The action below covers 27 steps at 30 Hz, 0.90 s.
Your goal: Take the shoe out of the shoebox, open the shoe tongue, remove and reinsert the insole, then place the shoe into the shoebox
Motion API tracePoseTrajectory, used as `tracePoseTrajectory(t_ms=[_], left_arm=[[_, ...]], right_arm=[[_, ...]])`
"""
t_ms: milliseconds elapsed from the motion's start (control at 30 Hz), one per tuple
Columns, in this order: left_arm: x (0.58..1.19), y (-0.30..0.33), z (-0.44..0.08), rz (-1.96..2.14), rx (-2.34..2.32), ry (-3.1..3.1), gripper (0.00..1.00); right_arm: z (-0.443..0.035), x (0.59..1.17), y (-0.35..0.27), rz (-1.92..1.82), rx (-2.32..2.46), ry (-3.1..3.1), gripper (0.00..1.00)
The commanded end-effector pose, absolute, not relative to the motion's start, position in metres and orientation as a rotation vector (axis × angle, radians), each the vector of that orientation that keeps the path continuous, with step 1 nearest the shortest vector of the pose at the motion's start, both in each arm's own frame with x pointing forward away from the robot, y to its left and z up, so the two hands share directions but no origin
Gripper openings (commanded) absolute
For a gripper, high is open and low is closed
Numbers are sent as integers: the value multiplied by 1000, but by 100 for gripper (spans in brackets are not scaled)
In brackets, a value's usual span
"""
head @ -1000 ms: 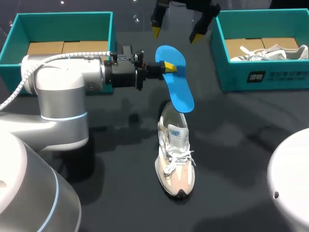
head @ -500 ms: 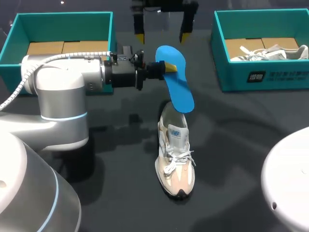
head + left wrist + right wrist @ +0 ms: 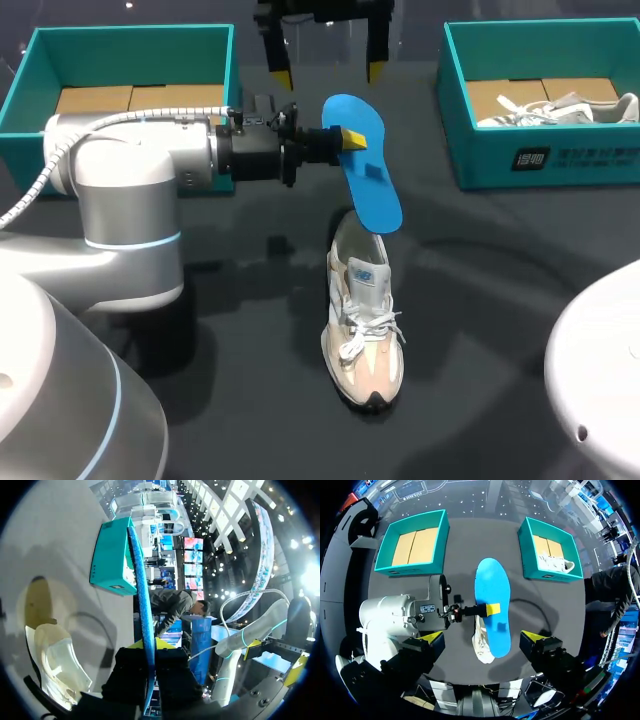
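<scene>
The insole [image 3: 365,165], clamped in the left tool [image 3: 350,140], slants across frame centre over the heel of the shoe [image 3: 363,320], barring its opening from above. The right tool [image 3: 328,75], spread wide, hangs at top centre, seemingly higher than the insole. Bare surface [image 3: 500,270] lies right of the shoe; the left arm [image 3: 130,190] fills the left.

The left arm [image 3: 130,190] comes in from the left of the frame, its silver forearm lying level and pointing right; its black wrist ends in the left gripper [image 3: 348,138], yellow tips pinched on the insole [image 3: 368,190] from both sides; the right gripper [image 3: 328,70] hangs at upper centre, fingers pointing down and spread wide; a white rounded part of the right arm [image 3: 600,370] fills the lower right corner.
</scene>
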<state>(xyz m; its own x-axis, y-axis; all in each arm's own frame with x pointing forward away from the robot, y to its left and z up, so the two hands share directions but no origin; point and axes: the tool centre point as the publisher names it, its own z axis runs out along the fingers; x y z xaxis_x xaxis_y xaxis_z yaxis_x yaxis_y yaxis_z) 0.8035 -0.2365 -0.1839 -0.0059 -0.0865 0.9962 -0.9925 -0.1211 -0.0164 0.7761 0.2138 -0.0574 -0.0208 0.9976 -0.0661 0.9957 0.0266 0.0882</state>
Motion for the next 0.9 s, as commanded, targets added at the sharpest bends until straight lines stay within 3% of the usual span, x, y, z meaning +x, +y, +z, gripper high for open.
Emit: tracePoseTrajectory(t_ms=[33,900], left_arm=[[804,-238,-184,1265,1360,-1223,0],[804,-238,-184,1265,1360,-1223,0]], right_arm=[[-59,777,202,86,2152,2185,100],[-63,795,125,914,2460,2302,100]])
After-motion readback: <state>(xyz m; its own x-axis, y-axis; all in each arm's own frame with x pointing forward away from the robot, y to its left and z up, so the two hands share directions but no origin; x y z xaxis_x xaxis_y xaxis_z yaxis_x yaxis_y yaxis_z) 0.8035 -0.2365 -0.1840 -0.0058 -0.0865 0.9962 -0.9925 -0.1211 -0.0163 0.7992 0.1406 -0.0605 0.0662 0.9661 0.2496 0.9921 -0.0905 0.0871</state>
